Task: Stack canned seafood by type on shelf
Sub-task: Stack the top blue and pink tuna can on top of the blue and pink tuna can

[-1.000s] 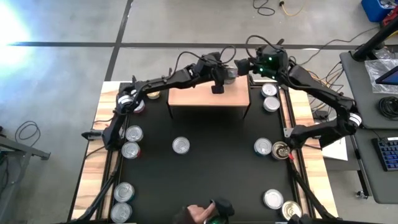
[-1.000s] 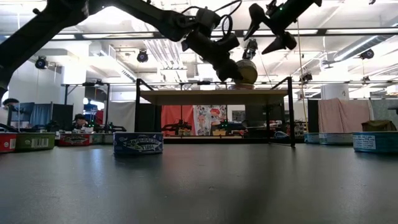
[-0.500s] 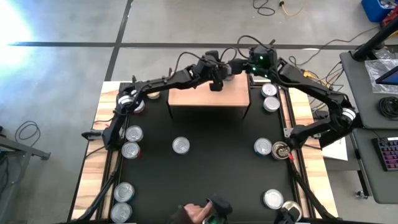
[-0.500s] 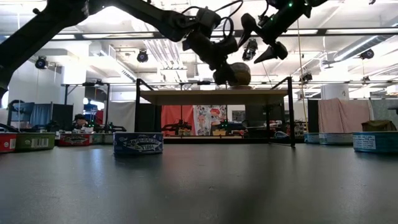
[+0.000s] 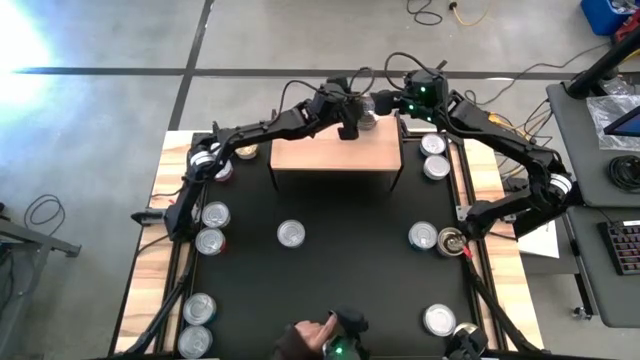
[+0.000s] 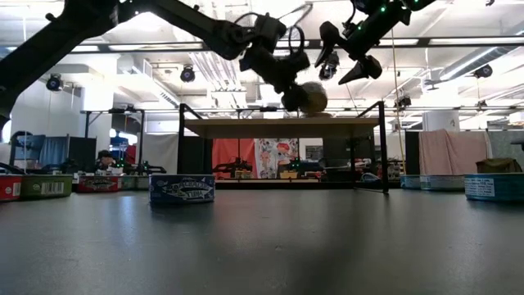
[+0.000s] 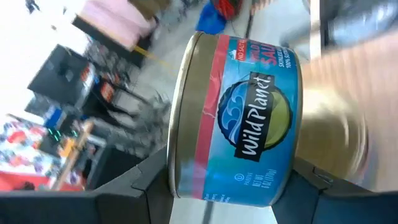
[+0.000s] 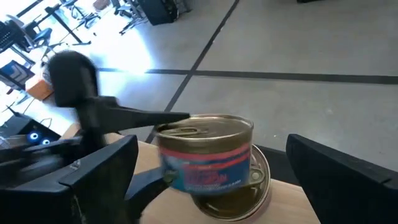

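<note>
My left gripper (image 5: 358,113) is shut on a tin of canned seafood (image 7: 239,118) with a blue label, a red band and a gold lid. It hangs over the far right corner of the shelf (image 5: 320,152), a low light-wood top on black legs (image 6: 180,156). Under it a gold-topped tin (image 8: 258,186) sits on the shelf; whether the two touch I cannot tell. My right gripper (image 6: 344,56) hovers open just right of the held tin (image 6: 312,97), a little higher, its fingers (image 8: 102,177) wide on either side and touching nothing. My left gripper pinches the tin between its two fingers, one finger (image 7: 152,196) on the gold lid end (image 7: 180,124) and the other on the opposite flat end. It comes in nearly level from the table's left. The tin is lifted above the shelf top, lid up, slightly tilted.
Loose tins lie on the black mat: one in the middle (image 5: 291,233), two at the left (image 5: 214,214), two at the right (image 5: 423,236), two by the shelf's right end (image 5: 435,155), more near the front corners. A person's hand (image 5: 318,340) shows at the near edge.
My left gripper has swung the held tin a little toward the shelf's far edge and the table's left, tipping slightly, still shut on it. My right gripper has drifted a little down and toward the tin, staying open.
</note>
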You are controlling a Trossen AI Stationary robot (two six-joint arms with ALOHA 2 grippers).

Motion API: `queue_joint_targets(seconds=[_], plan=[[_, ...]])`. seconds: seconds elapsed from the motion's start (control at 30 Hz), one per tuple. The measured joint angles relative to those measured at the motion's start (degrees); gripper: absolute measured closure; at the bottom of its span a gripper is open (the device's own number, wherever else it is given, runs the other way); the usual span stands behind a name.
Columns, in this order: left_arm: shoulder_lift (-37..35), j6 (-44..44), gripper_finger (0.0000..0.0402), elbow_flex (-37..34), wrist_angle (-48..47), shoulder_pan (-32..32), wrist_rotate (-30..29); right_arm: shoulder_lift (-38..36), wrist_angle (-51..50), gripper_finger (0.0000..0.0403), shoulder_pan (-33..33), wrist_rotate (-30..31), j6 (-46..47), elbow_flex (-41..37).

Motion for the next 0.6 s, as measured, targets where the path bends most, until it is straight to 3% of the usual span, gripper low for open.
queue_joint_targets(seconds=[0.33,0.6], plan=[[0.09,-7.84,0.0210,0.04,-4.88,-2.41,0.00,0.00,-0.07,0.0003,0.08,-0.05,0.00,0.00],[-0.07,-8.69,0.0210,-0.03,-5.55,-4.29,-1.81,0.00,-0.52,0.0003,0.14,-0.02,-2.02,0.00]])
